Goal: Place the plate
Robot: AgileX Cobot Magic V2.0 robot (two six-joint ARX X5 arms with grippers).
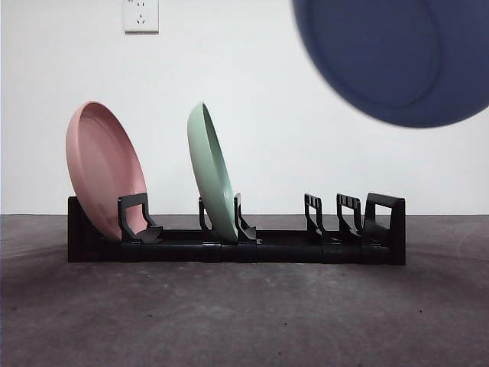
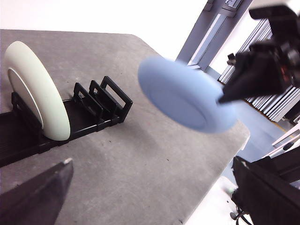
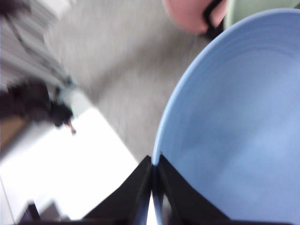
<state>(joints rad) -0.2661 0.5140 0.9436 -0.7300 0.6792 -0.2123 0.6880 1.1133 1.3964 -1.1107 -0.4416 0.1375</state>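
Note:
A blue plate point(image 1: 397, 53) hangs in the air above the right end of the black rack point(image 1: 306, 248), blurred with motion. My right gripper point(image 3: 153, 187) is shut on the rim of this blue plate point(image 3: 239, 122). The left wrist view shows the same plate point(image 2: 187, 93) off to the side of the rack point(image 2: 101, 101), with the right gripper point(image 2: 222, 99) at its edge. My left gripper point(image 2: 152, 164) stands open high over the table, holding nothing. The rack's right slots point(image 1: 348, 214) are bare.
A pink plate point(image 1: 103, 168) leans in the rack's left slot and a green plate point(image 1: 210, 172) stands in the middle one. The table's edge point(image 2: 234, 145) lies close past the rack's end. A wall socket point(image 1: 141, 15) sits behind.

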